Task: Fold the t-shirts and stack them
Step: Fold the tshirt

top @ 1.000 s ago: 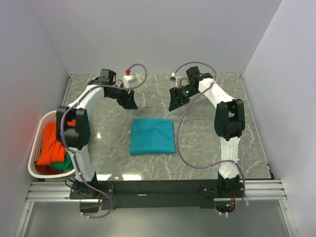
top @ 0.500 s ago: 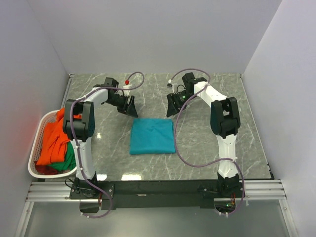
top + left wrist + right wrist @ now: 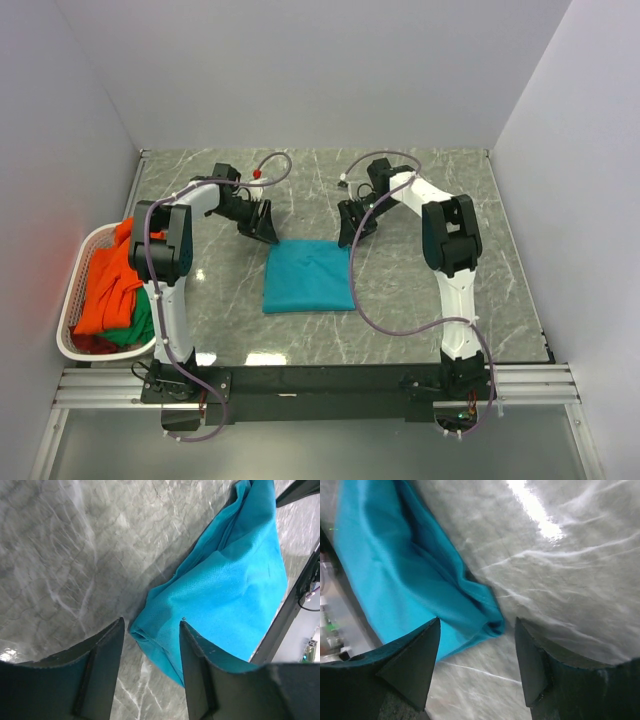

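Teal t-shirt (image 3: 309,276) lay folded square at mid-bench (image 3: 500,260). Left pincer (image 3: 151,630) stood parted astride its far left corner, unclamped. Right pincer (image 3: 477,625) stood wide astride the far right corner. Orange t-shirt (image 3: 105,290) and green t-shirt (image 3: 138,324) lay heaped in basket (image 3: 92,238).

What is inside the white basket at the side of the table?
An orange t-shirt lies bunched on top, with a green t-shirt peeking out beside and under it. Deeper in the basket a dark red cloth is partly covered.
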Controlling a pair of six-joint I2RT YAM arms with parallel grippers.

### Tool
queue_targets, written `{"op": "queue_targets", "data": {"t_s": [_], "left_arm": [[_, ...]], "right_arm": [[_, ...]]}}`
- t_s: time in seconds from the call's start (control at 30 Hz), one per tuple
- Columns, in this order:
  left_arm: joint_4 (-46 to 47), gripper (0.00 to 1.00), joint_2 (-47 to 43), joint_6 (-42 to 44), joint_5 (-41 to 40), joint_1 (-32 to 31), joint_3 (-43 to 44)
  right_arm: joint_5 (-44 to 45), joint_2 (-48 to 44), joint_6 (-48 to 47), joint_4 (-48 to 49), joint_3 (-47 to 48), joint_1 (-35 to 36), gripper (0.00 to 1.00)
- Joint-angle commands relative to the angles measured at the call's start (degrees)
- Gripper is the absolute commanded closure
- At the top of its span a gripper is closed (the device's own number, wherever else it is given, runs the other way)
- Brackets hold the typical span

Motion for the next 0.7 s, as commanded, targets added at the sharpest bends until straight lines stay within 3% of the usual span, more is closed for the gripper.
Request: {"op": "queue_targets", "data": {"t_s": [0.0, 0.17, 0.4, 0.57, 0.6, 0.67], "left_arm": [[1.0, 0.48, 0.2, -1.0, 2.0, -0.3, -0.3], [1.3, 0.54, 0.1, -1.1, 2.6, -0.3, -0.4], [2.5, 0.76, -2.0, -0.9, 4.3, -0.2, -1.2], [1.3, 0.96, -3.1, -0.4, 4.1, 0.6, -1.3], [1.6, 0.99, -3.8, -0.5, 3.7, 0.8, -1.8], [2.0, 0.99, -4.6, -0.8, 2.1, 1.6, -2.5]], "right_arm": [[-1.6, 0.3, 0.3, 0.9, -1.0, 0.3, 0.32], [-3.2, 0.4, 0.2, 0.5, -1.0, 0.5, 0.39], [-3.7, -2.5, -0.3, 0.5, -2.1, 0.4, 0.57], [-3.2, -4.2, -0.6, -0.3, -2.0, 0.0, 0.80], [-3.1, -4.4, -0.7, -0.7, -1.9, -0.2, 0.90], [-2.7, -5.1, -0.7, -1.2, -1.9, -0.8, 1.00]]}}
